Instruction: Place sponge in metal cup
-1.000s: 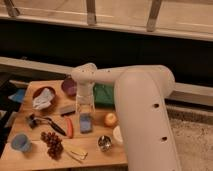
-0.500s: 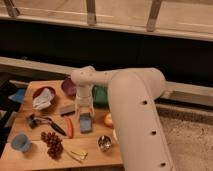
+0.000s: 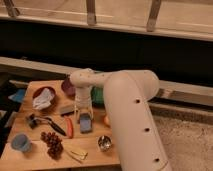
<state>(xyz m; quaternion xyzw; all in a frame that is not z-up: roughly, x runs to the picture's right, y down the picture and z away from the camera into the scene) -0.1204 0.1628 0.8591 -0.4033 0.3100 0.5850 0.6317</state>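
Note:
The light-blue sponge (image 3: 86,123) lies flat on the wooden table (image 3: 30,160), near its middle. My gripper (image 3: 83,113) hangs from the white arm (image 3: 125,100) directly over the sponge's far end, at or just above it. The metal cup (image 3: 104,143) stands upright on the table to the front right of the sponge, about a hand's width from it.
A grey block (image 3: 67,109), a red tool (image 3: 69,128) and a black brush (image 3: 44,122) lie left of the sponge. An orange (image 3: 106,120) sits to its right. Grapes (image 3: 52,143), a blue plastic cup (image 3: 20,142) and a bowl with a cloth (image 3: 44,98) are further left.
The arm has swung a little to the left and the gripper has come down closer over the sponge. The sponge and the metal cup have not moved.

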